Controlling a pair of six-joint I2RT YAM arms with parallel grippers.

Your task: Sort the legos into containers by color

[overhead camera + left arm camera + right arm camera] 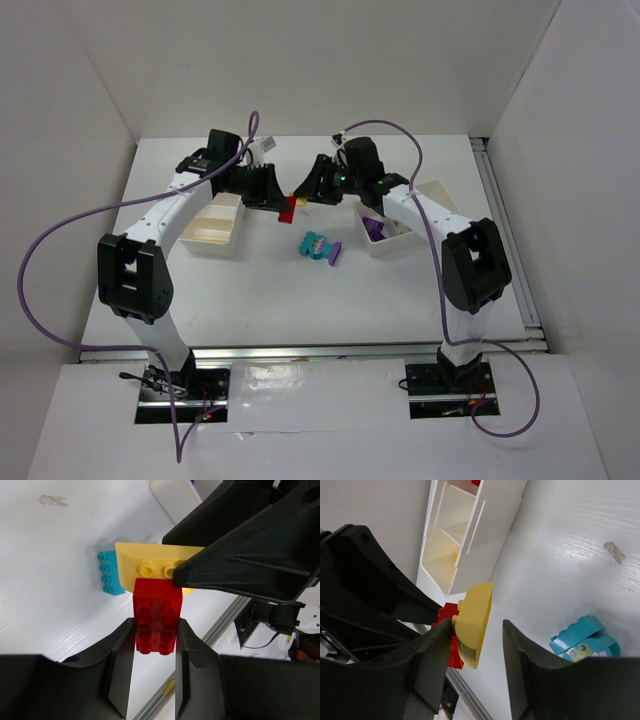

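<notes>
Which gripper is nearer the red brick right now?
Left. The left gripper is clamped on the red brick; the right gripper stands open around the yellow brick at its far end, not gripping it.

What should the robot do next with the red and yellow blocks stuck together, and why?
Probably close the right gripper on the yellow brick and pull. The left gripper clamps the red brick, the bricks are joined, and the right fingers straddle the yellow one with a gap.
</notes>
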